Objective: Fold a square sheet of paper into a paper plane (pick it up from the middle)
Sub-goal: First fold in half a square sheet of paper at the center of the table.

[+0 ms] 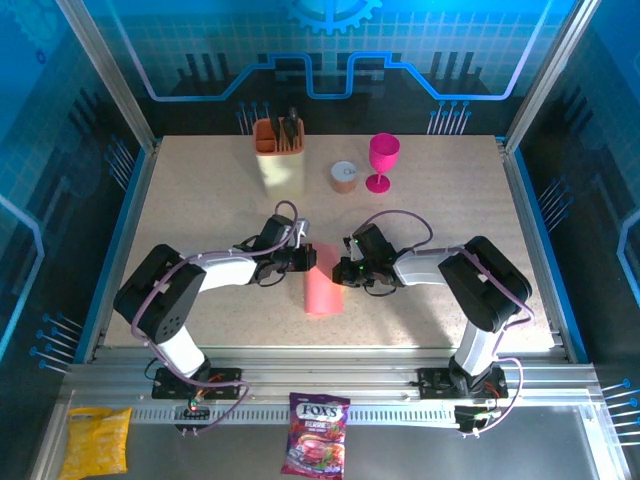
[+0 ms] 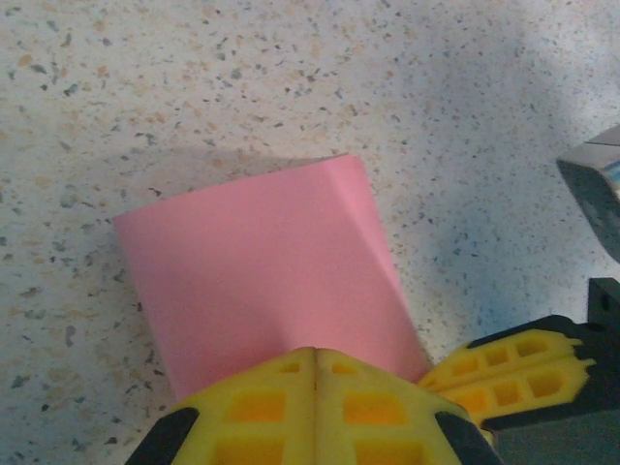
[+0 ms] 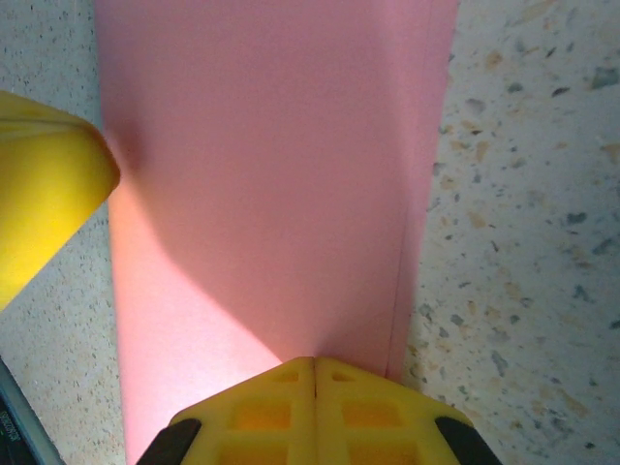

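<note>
- Just ahead of your arm bases point(image 1: 190, 378), on the middle of the table point(image 1: 200, 210), lies the square sheet of paper point(image 1: 321, 292), doubled over into a narrow strip that runs away from you. Its near end is free and flat on the speckled top.
- And the far end? Do I have it?
- You don't seem to. The left gripper point(image 1: 306, 258) and the right gripper point(image 1: 339, 269) are apart over the paper, the left toward that far end and the right about midway along. On each wrist camera your yellow fingers point(image 2: 262, 407) are pressed tight together and their tips lie over the flat pink face of the paper. I judge that neither is pinching the paper: the right is pressing down on it and the left is closed just over it.
- How will it behave if I move?
- It's thin, very light, and limp away from the crease. Two layers show along one long edge in the right wrist view, and I'd expect them to slide apart or balloon if you drag quickly. It will mark at the slightest pinch and tear if your arms pull against each other, so move them as one.
- Where should I take it for the next fold?
- By the edges or corners, with a shallow bite, leaving the crease flat on the table as your reference. The magenta goblet point(image 1: 382, 160) and the orange holder point(image 1: 279, 136) stand in the far row, well beyond the paper and out of your way.
</note>
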Robot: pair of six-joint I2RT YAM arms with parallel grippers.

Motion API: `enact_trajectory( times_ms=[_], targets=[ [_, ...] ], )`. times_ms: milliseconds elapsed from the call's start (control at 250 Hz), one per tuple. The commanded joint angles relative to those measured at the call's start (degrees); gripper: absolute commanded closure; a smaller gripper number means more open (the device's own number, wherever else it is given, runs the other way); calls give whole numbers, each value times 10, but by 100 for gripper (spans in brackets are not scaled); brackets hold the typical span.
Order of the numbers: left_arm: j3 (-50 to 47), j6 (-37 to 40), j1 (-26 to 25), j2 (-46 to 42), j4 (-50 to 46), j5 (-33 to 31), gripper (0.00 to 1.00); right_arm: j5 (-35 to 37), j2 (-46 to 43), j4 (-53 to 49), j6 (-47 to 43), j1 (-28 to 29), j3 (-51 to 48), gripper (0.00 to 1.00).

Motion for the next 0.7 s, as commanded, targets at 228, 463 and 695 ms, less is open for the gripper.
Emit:
enact_trajectory(
  times_ms=[228,463,695],
  targets=[
    [24,18,24,23,19,12,97,21,31,-52,-8,8,-13,100],
    [34,21,30,34,19,15,96,20,32,-52,-8,8,-12,100],
    [31,27,34,61,24,13,98,19,34,-52,-7,8,-10,100]
  ],
)
